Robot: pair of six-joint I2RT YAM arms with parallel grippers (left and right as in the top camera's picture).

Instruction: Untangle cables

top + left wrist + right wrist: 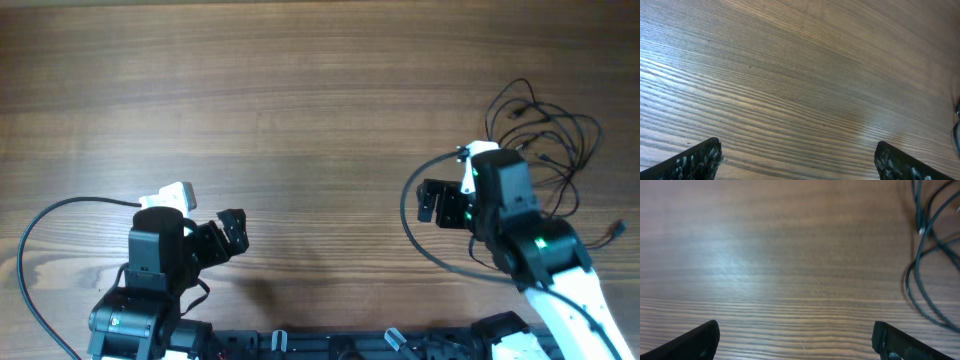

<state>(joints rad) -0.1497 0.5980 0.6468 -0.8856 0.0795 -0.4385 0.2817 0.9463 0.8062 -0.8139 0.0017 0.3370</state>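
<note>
Overhead: high, straight down on whole desk [300,100]. Wrist views: low, close, slanting forward over desk wood. Right wrist and overhead share cables [550,130] at right.

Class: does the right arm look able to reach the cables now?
Probably yes: the cables lie beside the right arm's open fingers, nothing between them, though the arm must turn toward them.

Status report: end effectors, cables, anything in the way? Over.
Left end effector open, empty. Right end effector open, empty. Cables loosely tangled beside right arm, untouched. Nothing blocking.
</note>
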